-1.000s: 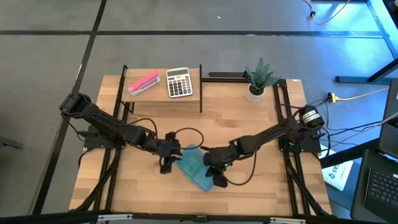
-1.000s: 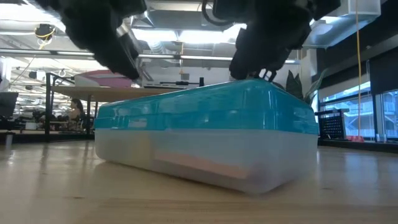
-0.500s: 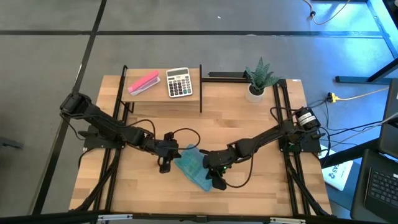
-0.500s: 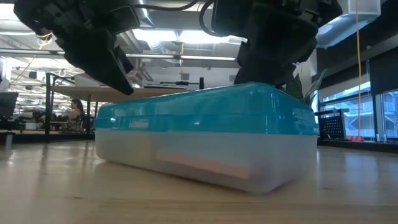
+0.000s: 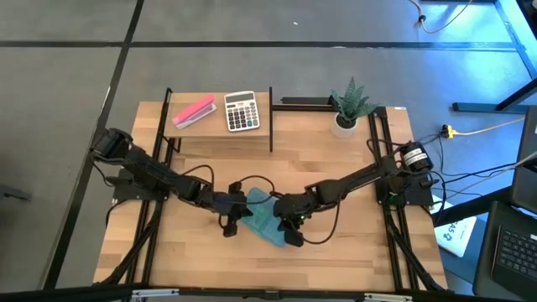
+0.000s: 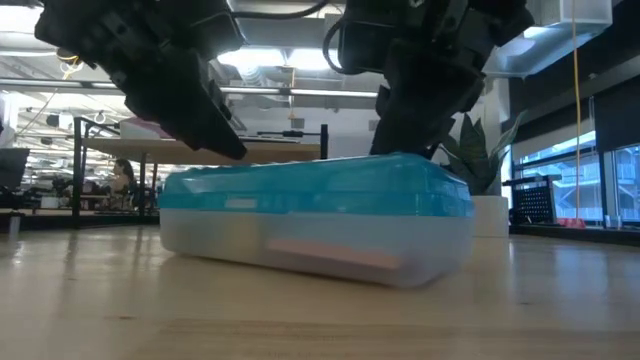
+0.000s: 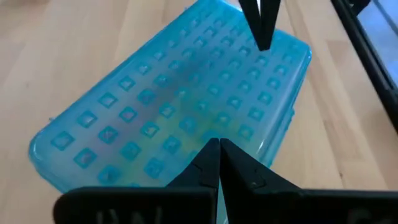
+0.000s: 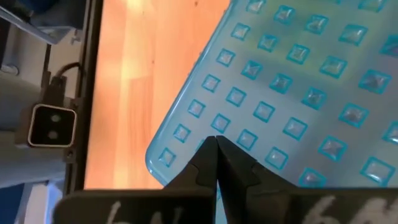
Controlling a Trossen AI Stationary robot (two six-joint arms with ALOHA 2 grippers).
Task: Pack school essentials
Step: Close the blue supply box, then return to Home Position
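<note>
A translucent case with a studded teal lid [image 5: 265, 216] lies closed and flat on the wooden table [image 5: 193, 252]. Through its cloudy base a pinkish shape [image 6: 335, 255] shows, and a yellow-green tint [image 7: 186, 124] shows under the lid. Other school items are on the raised shelf. My left gripper [image 5: 237, 215] is shut over the lid's left end. My right gripper [image 5: 290, 221] is shut over the lid's right, near end. In the left wrist view the right gripper [image 7: 261, 25] points down at the lid's far part. My left gripper has its shut fingertips [image 7: 217, 152] at the teal lid's top [image 7: 205, 127] near its left end, slanting down from the table's left; whether they touch the lid I cannot tell. My right gripper sets its shut fingertips [image 8: 216, 146] on the lid's top near a corner [image 8: 186, 134], coming steeply from above. The case stays flat on the table.
A raised shelf at the far edge carries a long pink block [image 5: 194, 111] and a grey-white calculator [image 5: 242, 111]. A potted plant [image 5: 348, 105] stands at the far right. Black cables [image 5: 252, 180] loop behind the case. Bare wood lies toward the near edge.
My left gripper has moved right and down onto the lid's left end. My right gripper has shifted slightly toward the far edge over the lid. The case has slid a little toward the far edge, showing smaller in the low view. My left gripper has closed; my right gripper stayed shut.
</note>
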